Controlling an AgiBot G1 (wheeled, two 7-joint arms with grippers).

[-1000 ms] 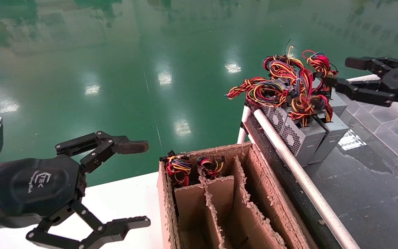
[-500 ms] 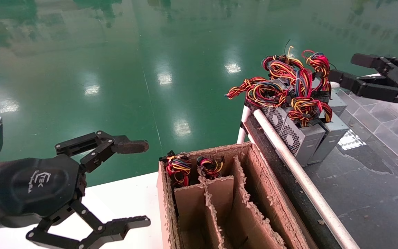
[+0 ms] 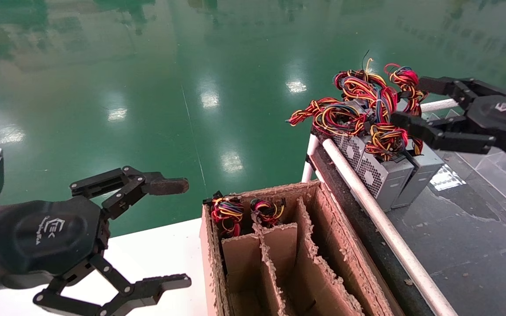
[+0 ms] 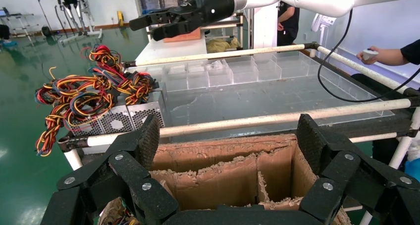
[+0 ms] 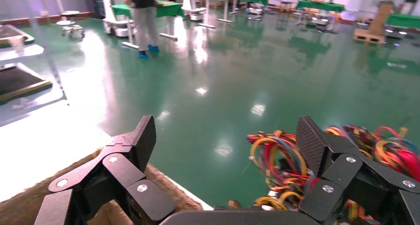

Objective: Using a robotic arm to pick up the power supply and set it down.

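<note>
My right gripper hangs with its fingers spread wide and holding nothing, just beside the tangle of coloured wires that tops a row of power supplies. The power supply I am after is a grey metal box with a round fan grille, standing on a dark shelf behind a white rail, pressed side by side against its neighbours. I judge it heavy and rigid, with smooth sheet-metal sides that could slip, while the wires are soft and springy and would give no firm hold. I would take it across the box's flat sides below the wire bundle, though the neighbours touching it leave little room for a finger. My left gripper is parked low on the left, fingers also wide apart, beside the cardboard box with dividers, where two wire bundles already show in the far compartments.
</note>
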